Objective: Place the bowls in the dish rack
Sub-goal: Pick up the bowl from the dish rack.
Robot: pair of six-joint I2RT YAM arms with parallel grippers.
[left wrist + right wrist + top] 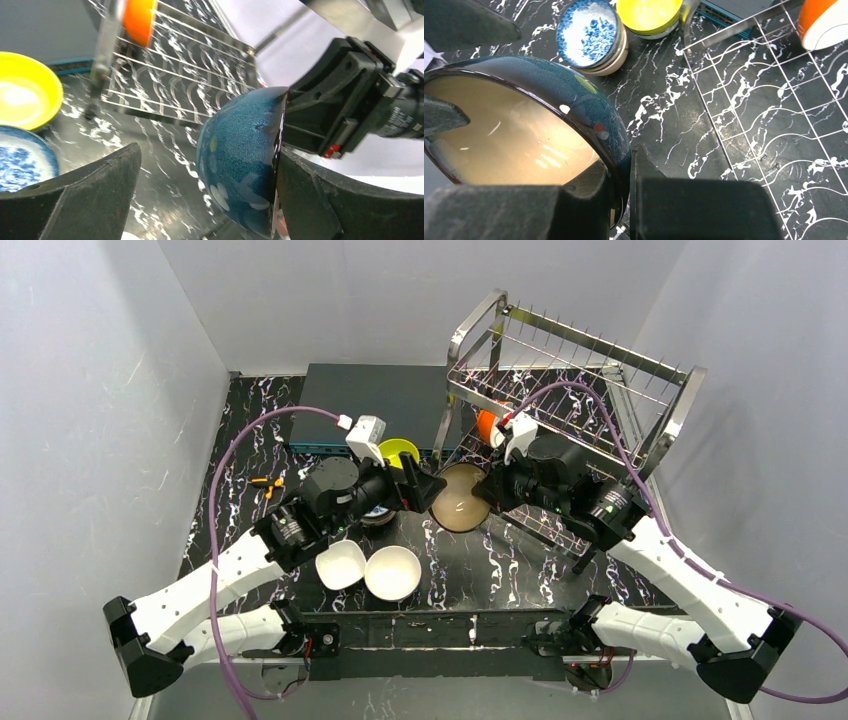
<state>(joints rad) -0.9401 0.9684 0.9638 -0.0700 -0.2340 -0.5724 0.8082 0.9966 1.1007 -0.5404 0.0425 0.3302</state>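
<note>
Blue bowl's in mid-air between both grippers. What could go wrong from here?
1. The right gripper pinches the blue bowl only at its rim, so it may tilt or slip on the swing to the dish rack.
2. The left gripper is open around the bowl; backing off carelessly could knock it loose.
3. An orange bowl already sits in the rack and could be struck.

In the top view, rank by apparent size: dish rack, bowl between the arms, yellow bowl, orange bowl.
1. dish rack
2. held bowl, up nearer the camera
3. yellow bowl and orange bowl: both partly hidden, too alike to rank
</note>
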